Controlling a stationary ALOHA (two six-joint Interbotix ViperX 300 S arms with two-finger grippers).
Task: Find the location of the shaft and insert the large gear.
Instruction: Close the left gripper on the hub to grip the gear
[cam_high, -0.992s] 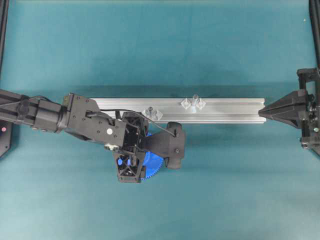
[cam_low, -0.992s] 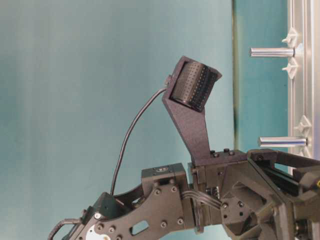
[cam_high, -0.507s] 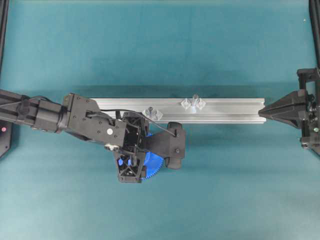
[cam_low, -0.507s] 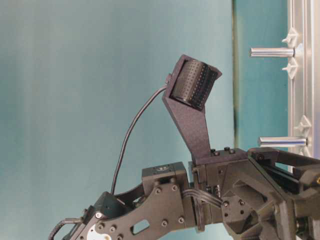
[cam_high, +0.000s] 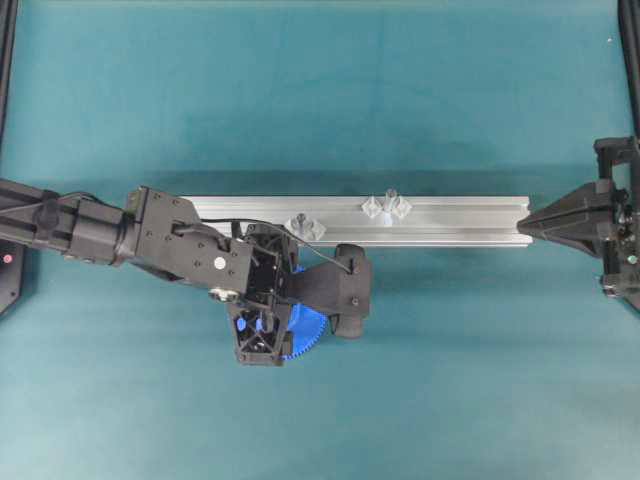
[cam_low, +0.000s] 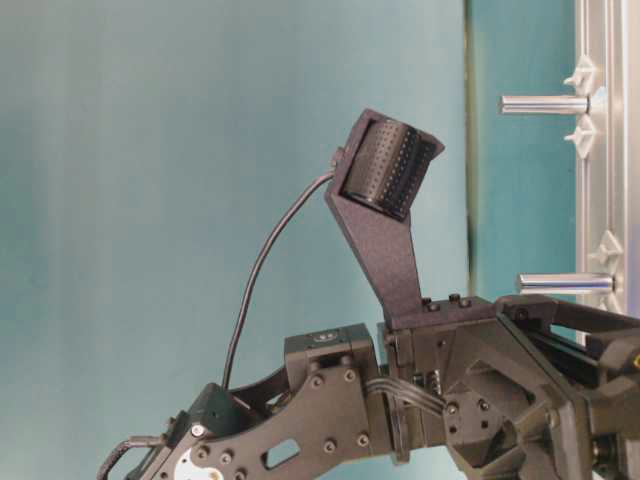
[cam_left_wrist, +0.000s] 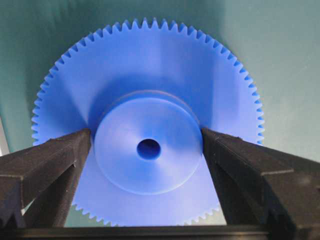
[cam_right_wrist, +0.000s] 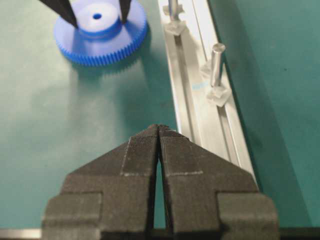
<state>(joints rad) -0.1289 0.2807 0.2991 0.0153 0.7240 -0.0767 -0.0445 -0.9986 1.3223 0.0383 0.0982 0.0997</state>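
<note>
The large gear (cam_left_wrist: 150, 80) is a bright blue toothed disc lying flat on the green table, in front of the rail in the overhead view (cam_high: 307, 330). My left gripper (cam_left_wrist: 146, 135) is straight above it, its two fingers pressed against either side of the raised hub. The wrist hides most of the gear from overhead (cam_high: 262, 322). The shaft (cam_high: 388, 200) stands upright on the aluminium rail (cam_high: 470, 215) between two clear mounts. It also shows in the right wrist view (cam_right_wrist: 216, 62). My right gripper (cam_right_wrist: 159, 128) is shut and empty at the rail's right end (cam_high: 527, 222).
A bare metal pin about as tall as the shaft, with clear mounts, stands on the rail to the left of the shaft, just behind my left wrist. It also shows in the right wrist view (cam_right_wrist: 172, 10). Black frame posts stand at the far left and right edges.
</note>
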